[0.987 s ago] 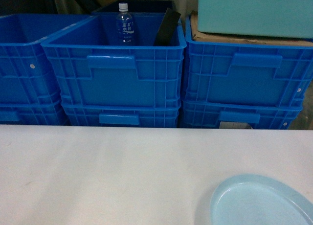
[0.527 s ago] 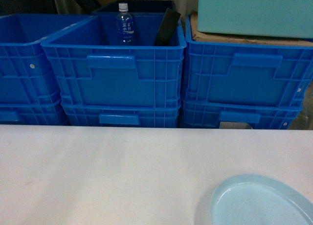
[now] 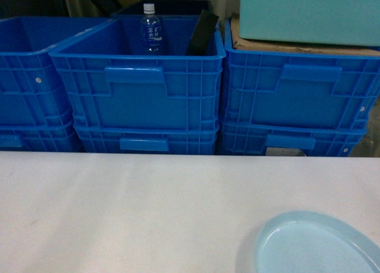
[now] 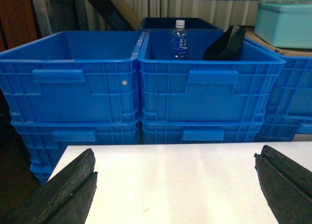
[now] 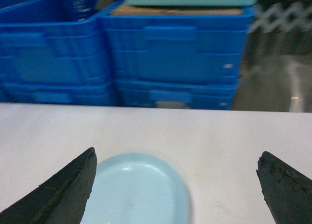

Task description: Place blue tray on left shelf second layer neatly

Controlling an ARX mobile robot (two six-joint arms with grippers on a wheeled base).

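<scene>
Left hand [image 4: 175, 185] released, fingers [image 4: 63, 195] spread wide over bare white counter [image 3: 148, 208], grasping nothing. Right hand [image 5: 178, 185] also released, fingers spread, held high above the counter with the blue tray [image 5: 136, 190] in view below, not touching it. Nothing moved since the earlier head frames: tray stays at the counter's near right corner [image 3: 314, 246], partly cut off by the frame edge. Behind the counter, stacked dark-blue ribbed crates [image 3: 136, 95]. Middle top crate holds an upright water bottle [image 3: 151, 29] and a leaning black object [image 3: 202, 32]. Teal box [image 3: 309, 15] sits on cardboard atop the right crate stack. Left shelf not identifiable.
</scene>
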